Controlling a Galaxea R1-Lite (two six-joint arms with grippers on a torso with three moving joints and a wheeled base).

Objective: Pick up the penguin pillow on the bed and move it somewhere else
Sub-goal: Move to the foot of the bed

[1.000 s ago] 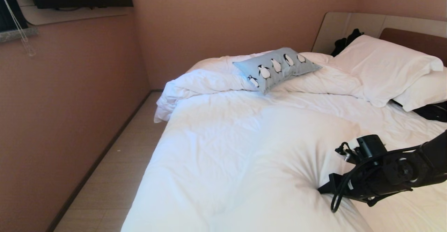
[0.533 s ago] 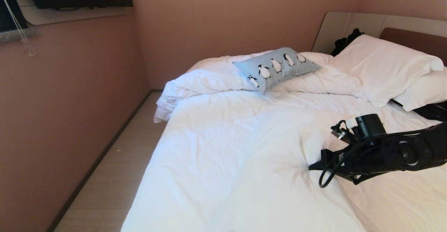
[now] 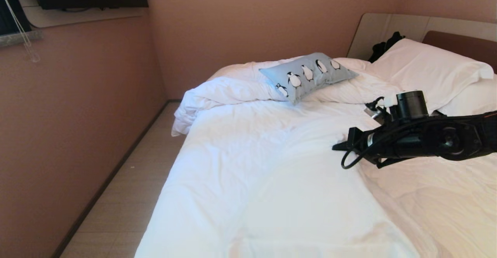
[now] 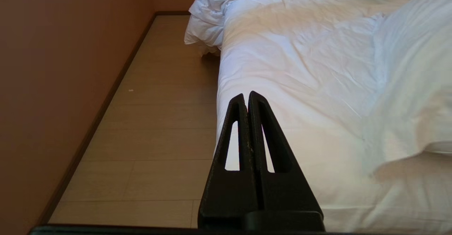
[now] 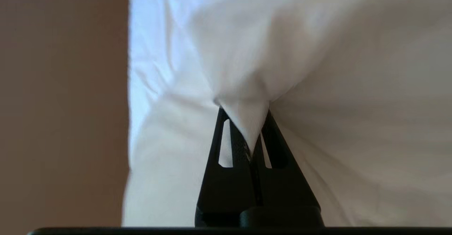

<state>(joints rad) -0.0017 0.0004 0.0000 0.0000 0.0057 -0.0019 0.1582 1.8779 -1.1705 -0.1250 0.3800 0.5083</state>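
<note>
While the penguin pillow (image 3: 308, 75) lies beyond it, right gripper (image 5: 244, 130) pinches white pillow | left gripper (image 4: 246, 99) closed, beside the bed (image 4: 303, 62)

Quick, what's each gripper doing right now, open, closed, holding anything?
Left gripper: closed, empty, beside the bed.
Right gripper: closed on a fold of a white pillow.

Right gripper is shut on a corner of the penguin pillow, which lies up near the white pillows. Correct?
Not quite. The right gripper is shut, but on a pinch of a white pillow. The penguin pillow lies untouched up near the other white pillows, well apart from the gripper in the head view.
</note>
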